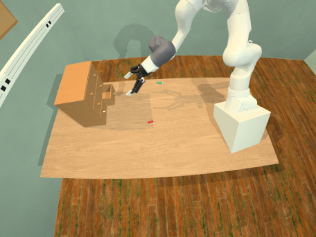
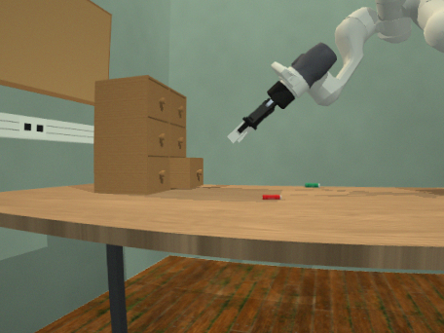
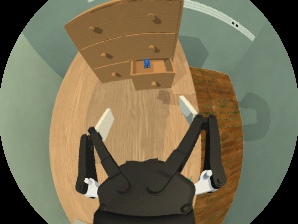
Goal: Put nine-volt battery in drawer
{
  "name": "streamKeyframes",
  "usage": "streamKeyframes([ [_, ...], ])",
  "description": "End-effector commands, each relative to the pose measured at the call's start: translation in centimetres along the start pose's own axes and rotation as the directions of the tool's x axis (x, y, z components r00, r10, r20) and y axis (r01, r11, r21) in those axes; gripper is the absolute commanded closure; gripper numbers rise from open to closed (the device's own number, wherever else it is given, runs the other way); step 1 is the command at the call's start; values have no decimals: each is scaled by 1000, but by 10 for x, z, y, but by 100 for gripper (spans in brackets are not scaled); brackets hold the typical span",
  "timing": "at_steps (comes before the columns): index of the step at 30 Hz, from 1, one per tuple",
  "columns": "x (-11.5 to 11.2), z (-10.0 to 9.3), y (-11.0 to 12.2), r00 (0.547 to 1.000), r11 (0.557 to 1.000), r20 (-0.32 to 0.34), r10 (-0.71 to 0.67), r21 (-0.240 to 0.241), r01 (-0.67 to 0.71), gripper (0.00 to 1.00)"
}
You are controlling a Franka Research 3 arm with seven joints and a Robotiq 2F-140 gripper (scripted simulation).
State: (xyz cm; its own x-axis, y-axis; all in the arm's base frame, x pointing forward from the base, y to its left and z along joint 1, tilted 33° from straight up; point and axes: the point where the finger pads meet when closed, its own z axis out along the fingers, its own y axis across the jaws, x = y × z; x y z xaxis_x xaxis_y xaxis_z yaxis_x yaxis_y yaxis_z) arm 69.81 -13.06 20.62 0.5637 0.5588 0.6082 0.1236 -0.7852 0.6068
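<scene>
- Top: high and farther off, looking steeply down over both short edges of the tabletop (image 1: 138,149) (image 2: 219,219) (image 3: 125,120).
- Exterior: low, nearer, facing across one long edge.
- Wrist: over the gripper (image 1: 128,84) (image 2: 237,135) (image 3: 144,108), facing the chest (image 1: 73,83) (image 2: 122,136) (image 3: 125,45), shared with both others.

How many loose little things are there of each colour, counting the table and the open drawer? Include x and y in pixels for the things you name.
Red: 1, a cylinder on the table (image 1: 150,122) (image 2: 272,197)
Green: 1, a cylinder on the table (image 1: 159,83) (image 2: 312,185)
Blue: 1, a small block in the open drawer (image 3: 146,63)
Total: 3

On the tabletop (image 1: 125,152) (image 2: 219,219) (image 3: 75,120), the chest (image 1: 73,83) (image 2: 121,136) (image 3: 120,42) has its bottom-right drawer (image 1: 109,98) (image 2: 187,172) (image 3: 154,83) pulled out, the battery (image 3: 146,63) inside, and two small cylinders (image 1: 150,122) (image 2: 272,197) before it.
</scene>
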Motion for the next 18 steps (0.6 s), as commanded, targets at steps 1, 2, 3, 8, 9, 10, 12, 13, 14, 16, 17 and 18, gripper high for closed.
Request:
streamKeyframes([
  [1, -3, -8, -4, 994, 995, -40, 101, 7, -101, 0],
  [2, -5, -10, -4, 994, 995, -40, 101, 7, -101, 0],
  [3, -7, -12, -4, 994, 995, -40, 101, 7, -101, 0],
  [8, -11, -17, -4, 994, 995, -40, 101, 7, -101, 0],
  [9, -12, -18, -4, 994, 995, -40, 101, 7, -101, 0],
  [10, -12, -18, -4, 994, 995, -40, 101, 7, -101, 0],
  [12, -12, -18, -4, 994, 995, -40, 101, 7, -101, 0],
  [13, -12, -18, -4, 994, 995, -40, 101, 7, -101, 0],
  [14, -12, -18, -4, 994, 995, -40, 101, 7, -101, 0],
  [16, -12, -18, -4, 994, 995, -39, 101, 6, -101, 0],
  [17, -12, -18, -4, 994, 995, -39, 101, 6, -101, 0],
  [18, -12, -18, -4, 994, 995, -39, 101, 6, -101, 0],
])
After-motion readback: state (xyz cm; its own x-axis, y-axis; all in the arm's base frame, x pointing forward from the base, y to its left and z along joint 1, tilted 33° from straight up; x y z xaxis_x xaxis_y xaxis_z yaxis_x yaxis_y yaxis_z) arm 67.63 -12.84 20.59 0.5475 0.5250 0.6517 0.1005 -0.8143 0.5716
